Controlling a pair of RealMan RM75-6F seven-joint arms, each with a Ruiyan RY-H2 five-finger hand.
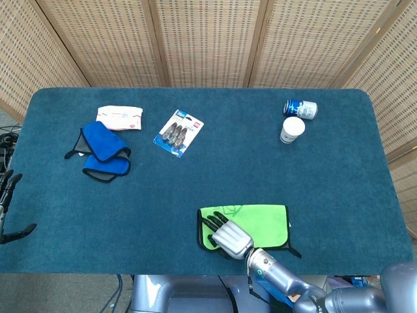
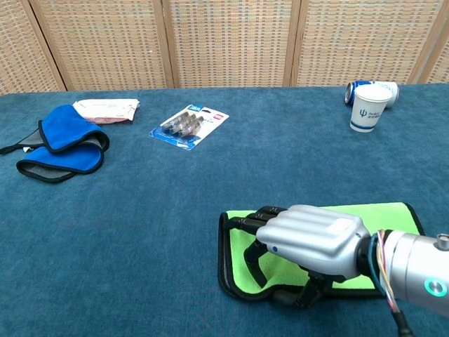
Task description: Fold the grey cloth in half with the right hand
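The cloth (image 1: 260, 222) lies flat near the table's front edge, its bright green face up and a dark grey border around it; the chest view shows the cloth (image 2: 382, 216) too. My right hand (image 1: 229, 238) lies over its left part, palm down. The dark fingertips (image 2: 247, 226) rest arched on the green surface near the left border, and the thumb sits at the cloth's near edge. Nothing is lifted or pinched. My left hand (image 1: 8, 207) hangs off the table's left edge with its fingers apart, holding nothing.
A blue cloth (image 1: 104, 151) and a white packet (image 1: 119, 117) sit at the far left. A blister pack (image 1: 178, 132) lies beside them. A paper cup (image 1: 292, 130) and a tipped can (image 1: 300, 108) stand at the back right. The table's front edge (image 1: 163, 272) runs just below the cloth.
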